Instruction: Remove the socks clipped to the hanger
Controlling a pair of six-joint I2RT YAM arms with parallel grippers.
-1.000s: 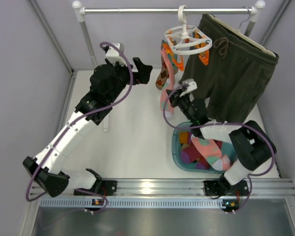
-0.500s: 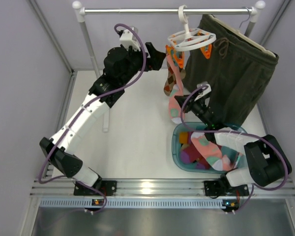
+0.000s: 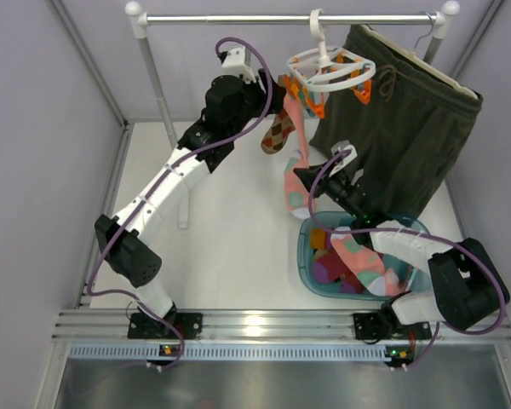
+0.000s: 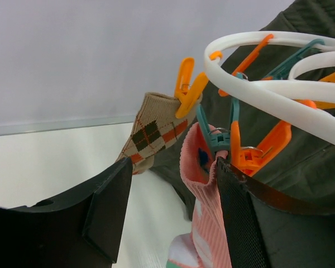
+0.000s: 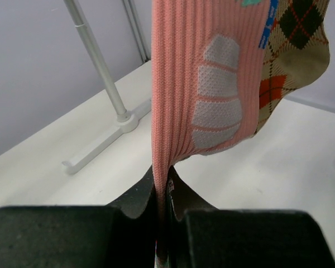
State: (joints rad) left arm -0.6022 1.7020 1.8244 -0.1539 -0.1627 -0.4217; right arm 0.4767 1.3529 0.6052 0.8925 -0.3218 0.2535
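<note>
The white hanger (image 3: 328, 72) hangs by its hook from the rail, with orange and teal clips under it. A pink sock (image 3: 296, 170) and a brown-orange argyle sock (image 3: 278, 132) dangle from its left side. In the left wrist view a teal clip (image 4: 215, 137) holds the pink sock's cuff (image 4: 206, 190), and an orange clip (image 4: 187, 89) holds the argyle sock (image 4: 153, 134). My left gripper (image 4: 173, 184) is open around that cuff, its right finger touching it. My right gripper (image 5: 163, 178) is shut on the pink sock's lower end (image 5: 184, 84), which is stretched upward.
Dark olive shorts (image 3: 400, 136) hang right of the hanger on the metal rail (image 3: 238, 17). A teal basket (image 3: 305, 256) holding several loose socks sits below the right arm. The rack's left post (image 3: 157, 81) and its foot (image 5: 100, 145) stand on the white table.
My left arm has reached right to the hanger, and its jaws have narrowed around the pink sock's cuff. The hanger has swung. The right gripper still holds the pink sock.
</note>
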